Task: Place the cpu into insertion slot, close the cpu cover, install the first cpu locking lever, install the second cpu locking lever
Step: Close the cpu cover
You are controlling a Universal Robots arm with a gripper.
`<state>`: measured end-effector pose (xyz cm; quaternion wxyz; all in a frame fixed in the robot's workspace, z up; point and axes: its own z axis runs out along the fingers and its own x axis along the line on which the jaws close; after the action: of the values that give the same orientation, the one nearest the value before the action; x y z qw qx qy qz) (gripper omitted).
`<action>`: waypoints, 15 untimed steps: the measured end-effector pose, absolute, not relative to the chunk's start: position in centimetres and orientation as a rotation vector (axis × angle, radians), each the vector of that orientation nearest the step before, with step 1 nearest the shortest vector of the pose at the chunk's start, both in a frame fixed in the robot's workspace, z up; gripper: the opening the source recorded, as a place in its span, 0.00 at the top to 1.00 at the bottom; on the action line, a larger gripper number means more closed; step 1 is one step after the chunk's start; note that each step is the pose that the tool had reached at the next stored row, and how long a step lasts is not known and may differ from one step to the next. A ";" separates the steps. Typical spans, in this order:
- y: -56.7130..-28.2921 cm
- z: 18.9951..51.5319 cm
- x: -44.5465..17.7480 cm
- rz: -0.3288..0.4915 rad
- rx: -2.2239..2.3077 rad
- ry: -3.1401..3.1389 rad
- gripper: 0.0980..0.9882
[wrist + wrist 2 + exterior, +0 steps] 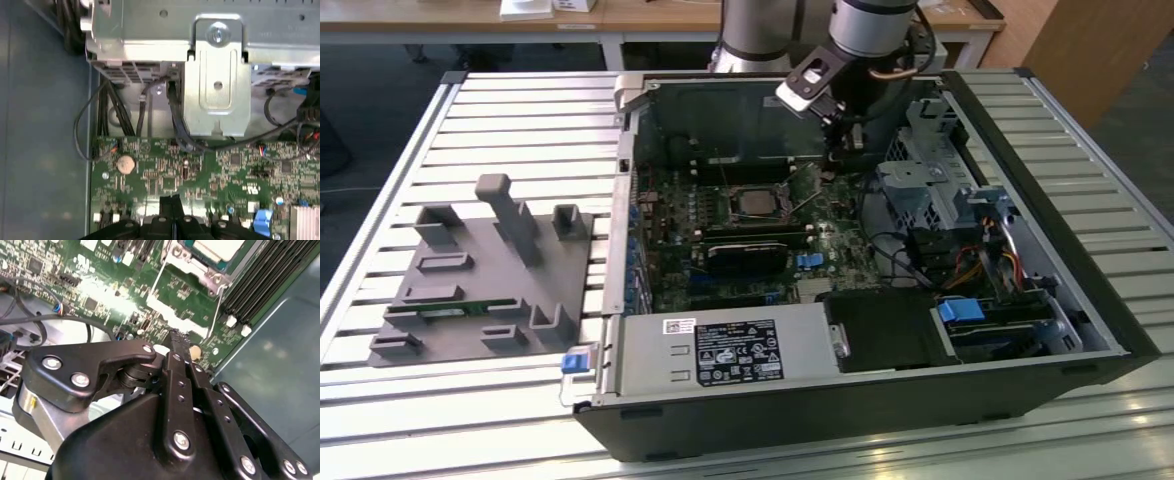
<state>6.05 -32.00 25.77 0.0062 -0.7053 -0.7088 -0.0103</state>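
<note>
The cpu [758, 201] lies flat in the insertion slot [732, 206] near the middle of the green board; its silver top [220, 246] also shows in the second wrist view. The silver cpu cover [193, 267] frames the chip and seems to lie down over it. Two thin wire levers [159, 282] [219, 302] slant away from the socket. My gripper [843, 150] hangs above the board, behind the socket and toward the exterior view's right. Its black fingers [176, 342] are shut with nothing between them; their tips [170, 201] hover over the board.
The open computer case [1067, 300] lies on a slatted table. A silver drive cage [217, 85] and black cables [107, 107] stand close by the gripper. A black heatsink [750, 256] sits in front of the socket. A grey fixture [487, 270] rests at the exterior view's left.
</note>
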 end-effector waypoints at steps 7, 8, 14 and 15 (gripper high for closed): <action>-31.9 24.8 6.4 -0.032 -2.207 -2.218 0.99; -31.9 24.7 6.4 -0.032 -2.207 -2.218 0.99; -31.9 24.6 6.4 -0.030 -2.206 -2.217 0.99; -31.9 24.6 6.3 -0.030 -2.206 -2.217 0.99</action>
<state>6.34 -31.92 24.58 0.0068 -0.7054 -0.7087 -0.0097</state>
